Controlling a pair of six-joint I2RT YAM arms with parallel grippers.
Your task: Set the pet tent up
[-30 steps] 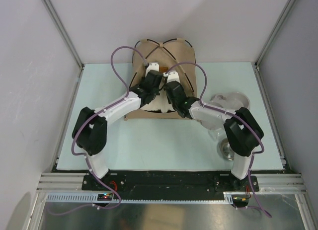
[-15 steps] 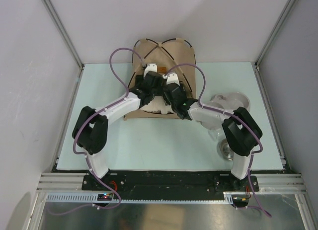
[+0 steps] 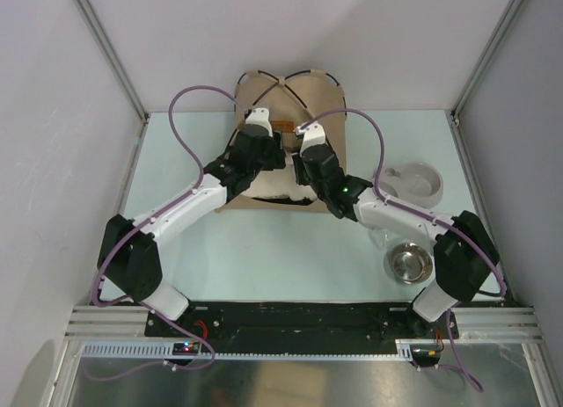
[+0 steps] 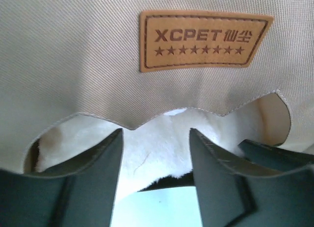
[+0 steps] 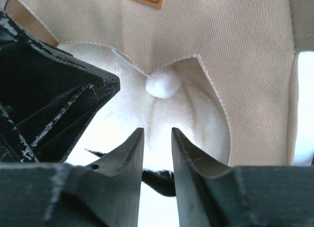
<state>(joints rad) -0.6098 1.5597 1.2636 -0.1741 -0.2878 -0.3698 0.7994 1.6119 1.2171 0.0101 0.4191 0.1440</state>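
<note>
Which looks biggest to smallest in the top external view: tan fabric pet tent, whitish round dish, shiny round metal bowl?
1. tan fabric pet tent: clearly largest, even with both arms covering part of it.
2. whitish round dish: mid-sized; its near-left edge is hidden by the right arm.
3. shiny round metal bowl: smallest, though not by much.

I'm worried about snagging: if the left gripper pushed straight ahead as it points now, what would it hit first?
Most likely the white cushion showing in the pet tent doorway, framed between the left gripper's open fingers. The doorway's fabric edge sits above, so it might catch that first.
</note>
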